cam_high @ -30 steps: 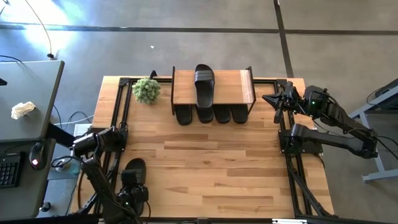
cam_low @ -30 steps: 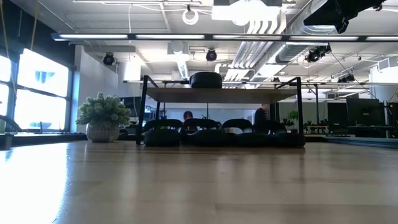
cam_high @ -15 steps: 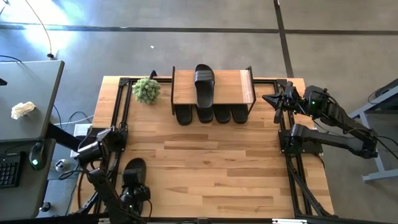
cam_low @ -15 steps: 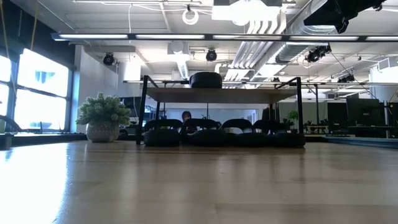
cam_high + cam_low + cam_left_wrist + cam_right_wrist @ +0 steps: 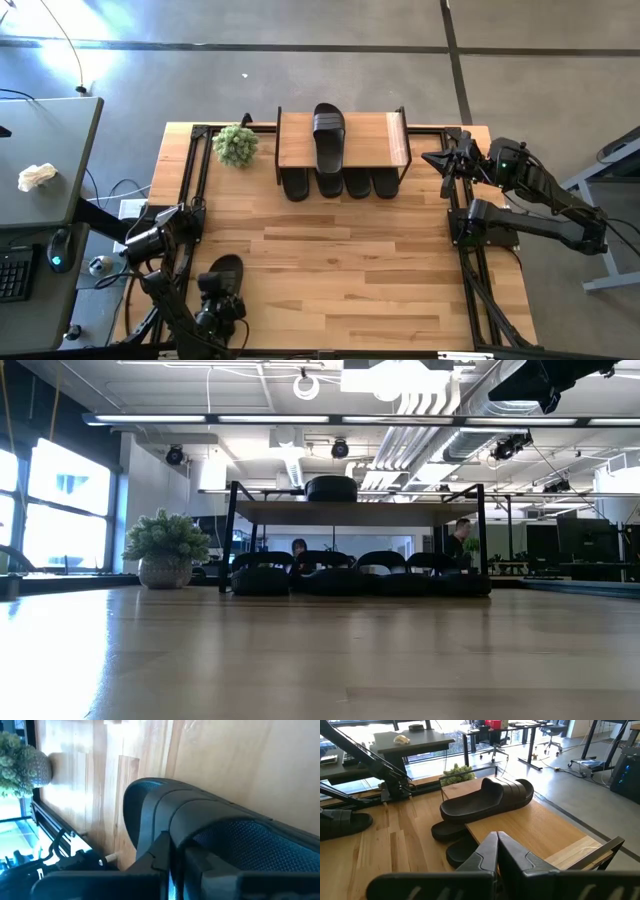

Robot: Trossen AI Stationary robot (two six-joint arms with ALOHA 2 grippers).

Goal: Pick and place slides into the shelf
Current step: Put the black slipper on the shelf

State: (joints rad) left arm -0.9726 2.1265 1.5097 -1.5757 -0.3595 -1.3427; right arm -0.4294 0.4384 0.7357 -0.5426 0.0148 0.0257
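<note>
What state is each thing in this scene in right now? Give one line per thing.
Left gripper: shut on the loose slide.
Loose slide: flat on the table's near left corner, gripped.
Top slide: lying alone on the shelf's plank.
Four slides: lined up in a row under the shelf.
Shelf: upright at the far edge.
Right gripper: shut, empty, parked beside the shelf.
Plant: upright.

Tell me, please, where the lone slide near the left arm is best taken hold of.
The loose slide lies flat, sole down, at the table's near left corner, so probably by its raised ribbed strap, coming from above. The left tool is at that slide now, apparently shut on its strap's edge.
</note>
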